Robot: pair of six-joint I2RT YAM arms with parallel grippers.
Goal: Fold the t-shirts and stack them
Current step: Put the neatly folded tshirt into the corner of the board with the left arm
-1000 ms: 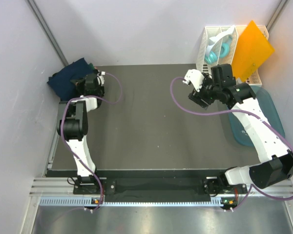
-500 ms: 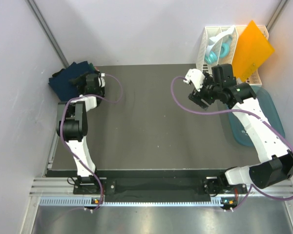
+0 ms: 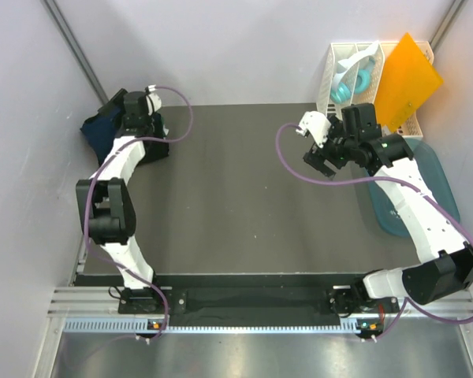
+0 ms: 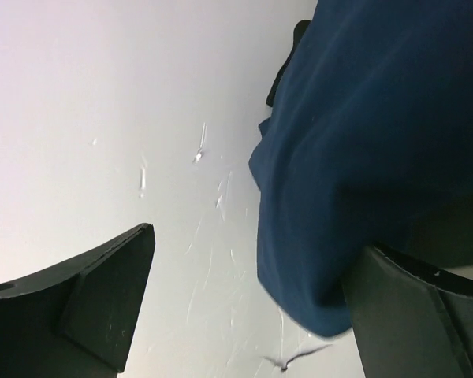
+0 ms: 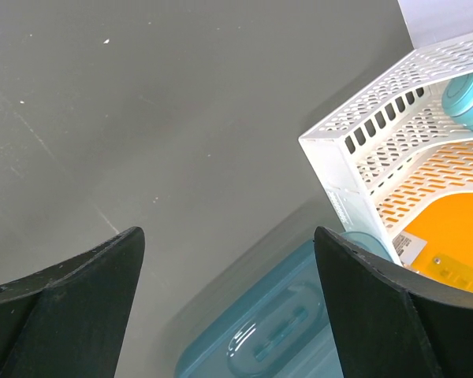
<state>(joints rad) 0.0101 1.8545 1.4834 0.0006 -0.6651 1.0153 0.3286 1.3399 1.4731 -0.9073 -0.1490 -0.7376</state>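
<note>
1. Arms: two, each with one purple cable, bolted at the near edge of the bench.
2. T-shirts: one dark heap at the far left corner of the bench, against the wall. The number of separate shirts in the heap cannot be told. The left wrist view shows navy blue cloth, with a darker piece at its upper edge. No neck label or print is visible.
3. Left end effector: reaches over the far left corner, its fingers spread wide apart with nothing clamped between them. The navy cloth hangs just beside one finger; whether they touch cannot be told.
4. Right end effector: raised above the right part of the bench, its fingers also well apart and holding nothing.
5. Rack: one, white and slotted, at the far right corner.
6. Orange sheet: one, leaning in the rack. In the right wrist view a small white sticker lies on the orange surface, with print too small to read.
7. Teal rings: inside the rack; the count is unclear.
8. Tub: one, teal plastic, just in front of the rack.
</note>
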